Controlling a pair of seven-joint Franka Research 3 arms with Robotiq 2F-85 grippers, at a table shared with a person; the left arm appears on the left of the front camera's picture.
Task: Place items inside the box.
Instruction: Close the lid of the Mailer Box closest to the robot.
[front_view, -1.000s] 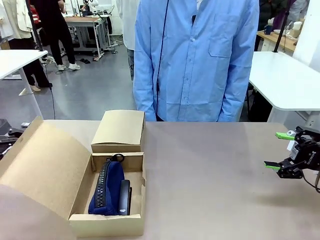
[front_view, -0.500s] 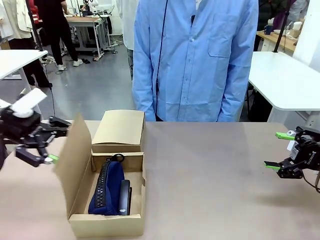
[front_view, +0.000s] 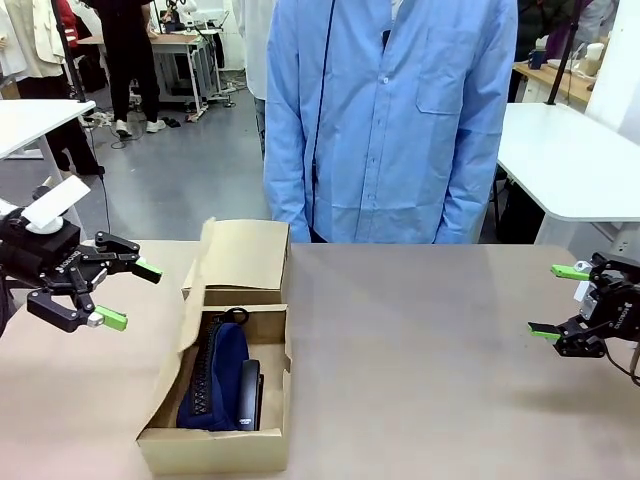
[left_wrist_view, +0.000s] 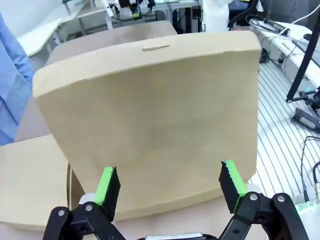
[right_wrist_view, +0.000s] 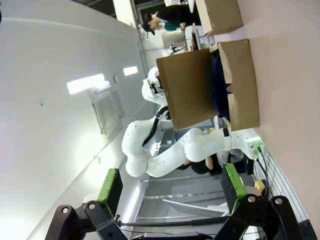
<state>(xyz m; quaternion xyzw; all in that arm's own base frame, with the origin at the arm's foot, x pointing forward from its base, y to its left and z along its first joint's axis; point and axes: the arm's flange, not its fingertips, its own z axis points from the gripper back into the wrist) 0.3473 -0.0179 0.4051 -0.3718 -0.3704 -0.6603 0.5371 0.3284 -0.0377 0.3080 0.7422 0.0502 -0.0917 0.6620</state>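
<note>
Front view: my left gripper (front_view: 113, 295) hangs spread wide, empty, just left of the box (front_view: 215, 445), lid flap (front_view: 193, 290) upright. Inside lie the navy pouch (front_view: 212, 375) and black stapler (front_view: 248, 392). My right gripper (front_view: 556, 300) sits wide apart, empty, at the table's right.

Left wrist view: green fingertips (left_wrist_view: 108, 185) straddle the flap (left_wrist_view: 150, 120), apart from it.

Right wrist view: fingers (right_wrist_view: 109, 184) splayed, nothing held.

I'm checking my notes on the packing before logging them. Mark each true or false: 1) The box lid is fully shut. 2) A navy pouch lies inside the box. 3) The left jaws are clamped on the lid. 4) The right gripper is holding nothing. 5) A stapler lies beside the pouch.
1) False: the lid stands partly raised over the box.
2) True: the navy pouch lies inside.
3) False: the left gripper is open, jaws apart and off the lid.
4) True: the right gripper is open and empty.
5) True: the stapler lies beside the pouch.
</note>
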